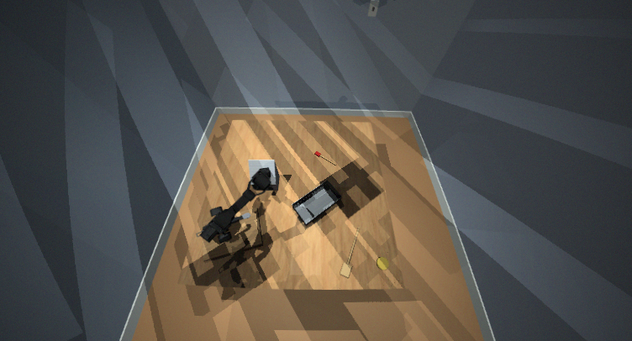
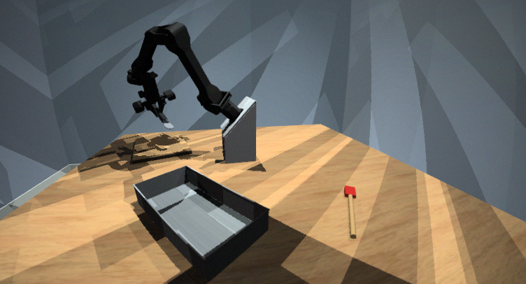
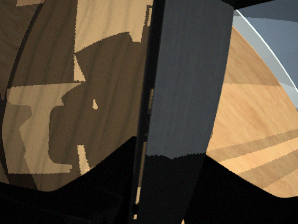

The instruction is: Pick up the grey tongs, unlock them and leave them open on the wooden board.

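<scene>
My gripper [image 2: 159, 110] [image 1: 217, 232] is shut on the grey tongs [image 2: 161, 119] [image 3: 182, 90] and holds them in the air, tips pointing down. In the wrist view the tongs fill the middle as a wide grey strip, and their two arms lie close together. The tips hang a little above the wooden board [image 2: 161, 149] [image 1: 241, 254], which lies in heavy shadow left of the arm's base. The dark roasting tin [image 2: 220, 252] [image 1: 298, 213] stands nearer the middle of the table with nothing across it.
The grey base block [image 2: 240, 134] [image 1: 259, 165] of the arm stands behind the board. A red-headed spatula [image 2: 350, 192] [image 1: 318, 154] lies to the right of the tin. A wooden spatula [image 1: 350, 254] and a yellow disc [image 1: 382, 263] lie further off. A low pale skirting [image 1: 194, 161] runs along the room's walls.
</scene>
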`<state>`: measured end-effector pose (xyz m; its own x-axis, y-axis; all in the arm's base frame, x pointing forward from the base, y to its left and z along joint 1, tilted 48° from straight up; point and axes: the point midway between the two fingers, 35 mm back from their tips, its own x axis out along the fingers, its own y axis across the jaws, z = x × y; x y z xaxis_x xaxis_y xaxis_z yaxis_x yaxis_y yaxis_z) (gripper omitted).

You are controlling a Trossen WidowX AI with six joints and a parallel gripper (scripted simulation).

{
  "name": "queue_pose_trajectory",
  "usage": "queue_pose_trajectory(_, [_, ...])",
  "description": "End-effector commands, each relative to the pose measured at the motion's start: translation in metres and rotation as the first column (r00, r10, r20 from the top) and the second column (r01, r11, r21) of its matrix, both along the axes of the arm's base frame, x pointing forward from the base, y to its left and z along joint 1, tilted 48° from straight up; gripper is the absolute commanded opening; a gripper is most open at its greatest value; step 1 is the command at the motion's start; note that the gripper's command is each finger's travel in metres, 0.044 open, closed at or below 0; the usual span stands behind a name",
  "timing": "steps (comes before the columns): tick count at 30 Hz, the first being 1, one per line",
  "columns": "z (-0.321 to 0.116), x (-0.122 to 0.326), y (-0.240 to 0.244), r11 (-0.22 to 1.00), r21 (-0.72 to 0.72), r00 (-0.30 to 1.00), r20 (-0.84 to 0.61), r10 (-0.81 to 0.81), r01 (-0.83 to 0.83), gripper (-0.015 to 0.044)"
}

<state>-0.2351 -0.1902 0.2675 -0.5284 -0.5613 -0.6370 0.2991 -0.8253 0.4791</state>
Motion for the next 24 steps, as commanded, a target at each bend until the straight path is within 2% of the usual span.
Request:
queue_pose_trajectory(1, [0.001, 0.000, 0.001, 0.999, -0.003, 0.997, 0.063, 0.041, -0.041, -0.0150])
queue_pose_trajectory(17, [0.015, 0.000, 0.009, 0.974, -0.170, 0.912, 0.357, 0.201, -0.148, -0.0150])
queue_pose_trajectory(24, [0.018, 0.000, 0.010, 0.969, -0.196, 0.901, 0.378, 0.215, -0.149, -0.0150])
